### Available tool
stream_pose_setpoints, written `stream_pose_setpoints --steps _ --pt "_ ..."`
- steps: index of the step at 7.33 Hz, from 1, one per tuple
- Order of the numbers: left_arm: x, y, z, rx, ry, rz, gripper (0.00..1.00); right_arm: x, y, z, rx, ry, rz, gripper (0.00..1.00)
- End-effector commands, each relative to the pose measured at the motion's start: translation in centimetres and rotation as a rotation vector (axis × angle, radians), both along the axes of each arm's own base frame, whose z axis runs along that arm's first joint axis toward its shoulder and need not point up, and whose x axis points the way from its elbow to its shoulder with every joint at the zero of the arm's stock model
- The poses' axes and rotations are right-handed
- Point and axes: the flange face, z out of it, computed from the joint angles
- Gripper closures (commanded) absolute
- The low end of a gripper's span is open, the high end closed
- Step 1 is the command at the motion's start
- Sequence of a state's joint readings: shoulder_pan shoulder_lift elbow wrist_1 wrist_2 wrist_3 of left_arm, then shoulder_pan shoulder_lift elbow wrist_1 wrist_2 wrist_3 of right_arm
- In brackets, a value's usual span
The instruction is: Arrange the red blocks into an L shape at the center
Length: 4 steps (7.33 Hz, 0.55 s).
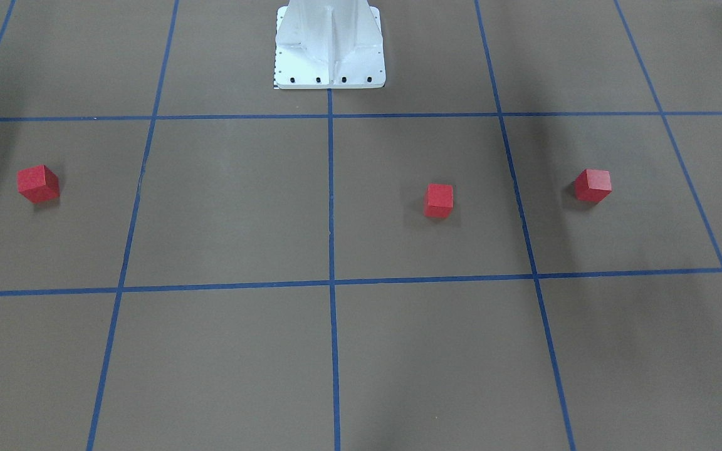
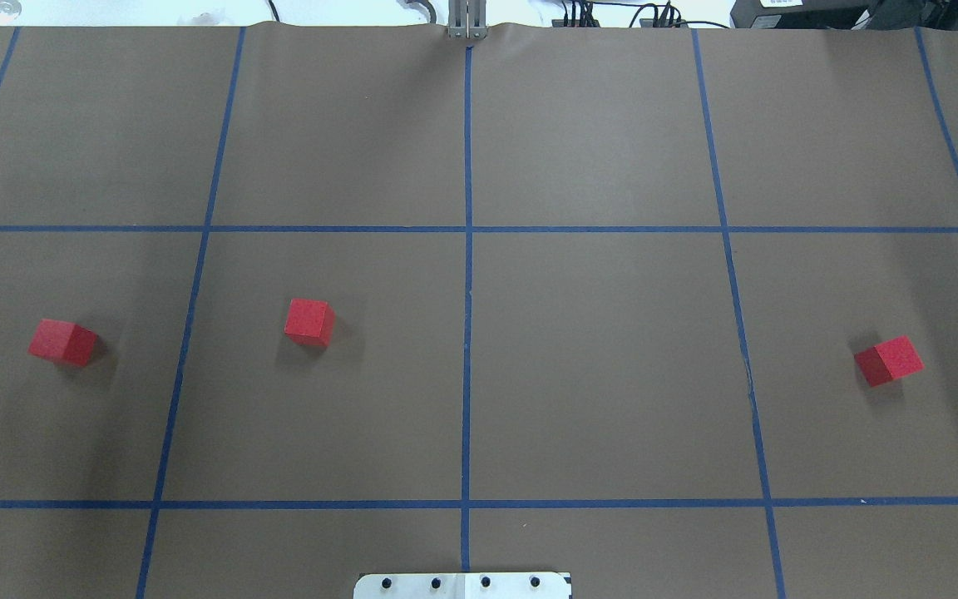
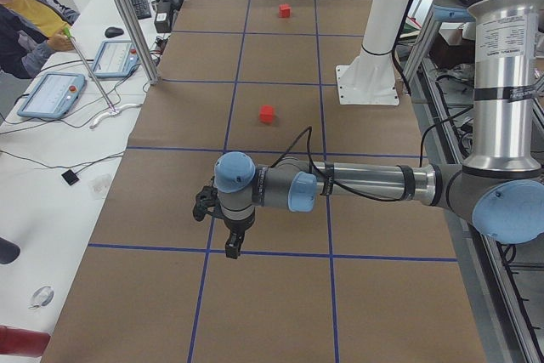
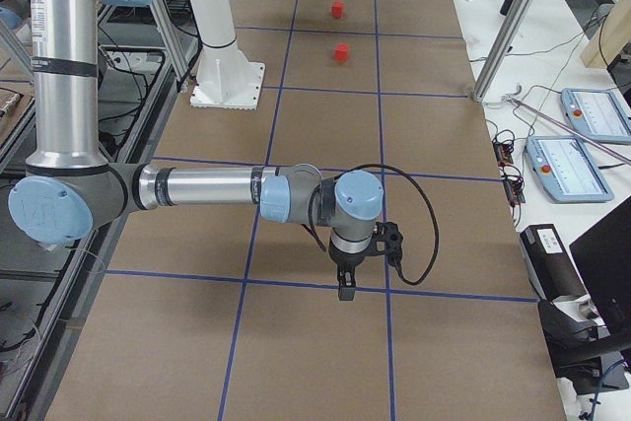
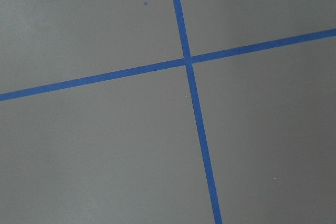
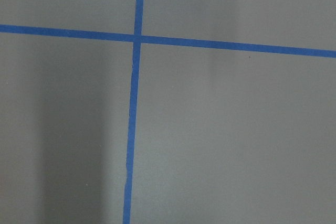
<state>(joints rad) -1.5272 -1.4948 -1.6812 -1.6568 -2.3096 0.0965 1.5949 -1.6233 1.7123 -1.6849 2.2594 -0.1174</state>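
1. Brown matte paper tabletop (image 2: 612, 374), gridded with thin blue tape lines (image 2: 720, 125), is stretching under both arms. A white metal robot base (image 1: 329, 56) is standing at the robot's edge.
2. Three small matte red cubes, the red blocks, are sitting in a loose row, well apart: the outer-left block (image 2: 63, 342), the inner-left block (image 2: 309, 322) and the right-side block (image 2: 888, 360). No two are touching, so no L is forming yet.
3. The center (image 2: 466, 366), where the middle tape line is crossing the brown surface, is carrying no block. The inner-left block is lying nearest it, on the robot's left of that line.
4. The left gripper (image 3: 231, 248) is hanging fingers-down over the table's left end and the right gripper (image 4: 346, 291) over its right end. Only the side views are showing them, so I cannot tell whether the fingers are spread or pressed together. With all three cubes on the paper, neither is likely carrying one.
5. Judging the step in hand: the first reach.
   - The inner-left block is looking like the best starter, serving as the L's corner.
   - The outer two are sitting turned against the grid, so the wrist should be rotating to meet flat opposite faces.
   - Dropping straight down and squaring each cube to the tape on release should help.
   - Only one arm should be working the middle at a time.
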Motion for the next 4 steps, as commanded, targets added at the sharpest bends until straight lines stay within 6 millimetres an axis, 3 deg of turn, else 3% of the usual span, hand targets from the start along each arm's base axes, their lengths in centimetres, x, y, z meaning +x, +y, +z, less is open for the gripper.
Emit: stream_pose_setpoints --steps 1,2,4 --pt "0.3 -0.9 -2.3 0.050 0.001 0.001 0.00 0.0 -1.5 -5.0 0.102 0.005 0.002 0.00" --pt "0.3 -1.2 -2.7 0.066 0.000 -0.001 0.00 0.0 -3.0 -6.3 0.123 0.006 0.003 0.00" --pt "0.4 -2.8 -5.1 0.132 0.014 0.002 0.00 -0.4 -3.5 -5.4 0.151 -0.044 -0.001 0.00"
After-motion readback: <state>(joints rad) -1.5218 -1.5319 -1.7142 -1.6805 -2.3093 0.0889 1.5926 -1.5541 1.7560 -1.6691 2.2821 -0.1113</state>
